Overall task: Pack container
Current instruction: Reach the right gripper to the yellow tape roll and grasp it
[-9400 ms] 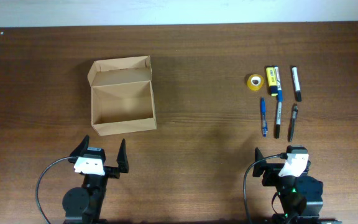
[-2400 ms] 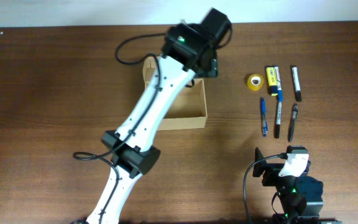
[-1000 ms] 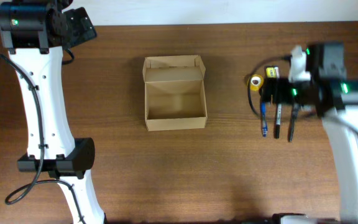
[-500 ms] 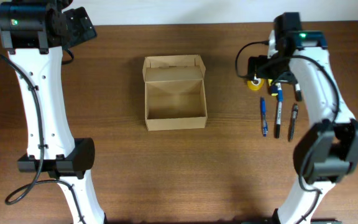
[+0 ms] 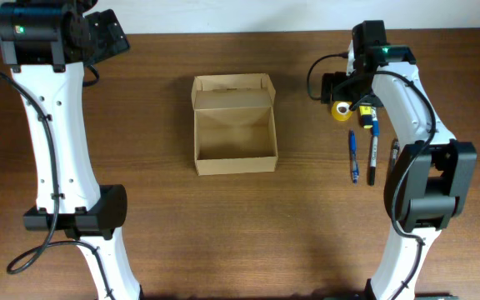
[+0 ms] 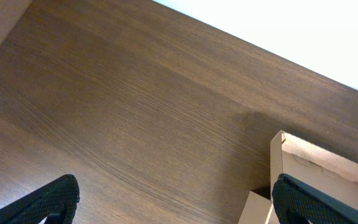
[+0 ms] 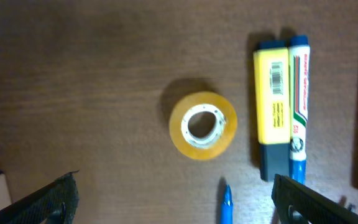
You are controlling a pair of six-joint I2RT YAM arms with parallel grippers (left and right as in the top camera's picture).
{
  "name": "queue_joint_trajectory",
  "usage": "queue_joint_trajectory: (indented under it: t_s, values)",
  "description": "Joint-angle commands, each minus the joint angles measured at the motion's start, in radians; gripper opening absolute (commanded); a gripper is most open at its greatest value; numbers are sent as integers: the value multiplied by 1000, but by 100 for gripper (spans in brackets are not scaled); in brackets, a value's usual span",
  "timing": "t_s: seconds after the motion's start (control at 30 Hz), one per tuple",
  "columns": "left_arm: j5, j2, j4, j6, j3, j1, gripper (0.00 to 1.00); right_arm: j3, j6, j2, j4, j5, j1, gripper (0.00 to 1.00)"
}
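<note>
One small tan cardboard box with a hinged flap lid (image 5: 234,137) sits open at the middle of the bench (image 5: 307,225). It is probably light, thin-walled and crushable, best held by a side wall. Both pincers gape empty: left pincer (image 6: 179,205) beyond its corner, right pincer (image 7: 176,205) over the yellow tape roll (image 7: 202,126). Only overhead shows the box's bare inside.

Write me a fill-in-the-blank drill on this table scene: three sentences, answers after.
1. The box stands with its lid open and is ____ inside.
2. The tape near the right gripper is ____ in colour.
3. The left gripper has its jaws ____.
Missing words: empty; yellow; open.
</note>
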Motion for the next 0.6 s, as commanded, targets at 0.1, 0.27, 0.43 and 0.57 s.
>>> queue_joint_trajectory:
  t_s: [0.1,0.27,0.43,0.57]
  values:
    - [1,5,0,9,-4,5,100,23,2,64,54,-36,22,100]
    - [1,5,0,9,-4,5,100,23,-16,107,69,-47,33,100]
    - [0,5,0,9,-4,5,100,23,-16,135,68,-56,34,100]
    - [1,5,0,9,-4,5,100,23,-16,160,70,-55,40,100]
